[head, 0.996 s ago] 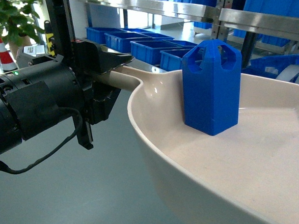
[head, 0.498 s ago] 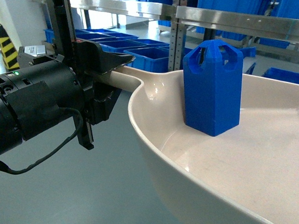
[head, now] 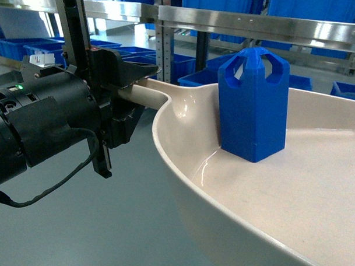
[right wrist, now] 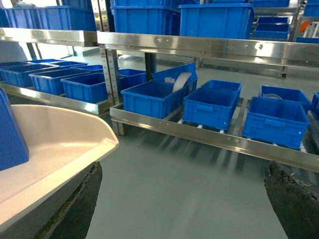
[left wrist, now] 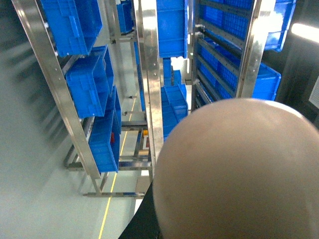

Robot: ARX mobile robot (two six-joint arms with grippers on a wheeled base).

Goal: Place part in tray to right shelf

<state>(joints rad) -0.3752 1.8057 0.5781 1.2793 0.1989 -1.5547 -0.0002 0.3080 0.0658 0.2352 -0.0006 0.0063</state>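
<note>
Transit to the rack: left gripper [head: 127,90], at left of the head frame, has its fingers clamped on the handle of the tray [head: 182,168], in which the part [head: 252,103] stands upright, centre frame. Right gripper [right wrist: 182,199] spreads its fingers wide and empty, lower left and lower right of its wrist frame. Keeping the tray level seems key, lest the part topple. Blue crates [right wrist: 212,107] sit on the steel shelf [right wrist: 209,137] beyond; their contents cannot be judged.

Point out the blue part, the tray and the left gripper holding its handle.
part [head: 251,106], head view, front face.
tray [head: 182,162], head view, near rim.
left gripper [head: 129,87], head view, jaws clamped on the handle.
</note>
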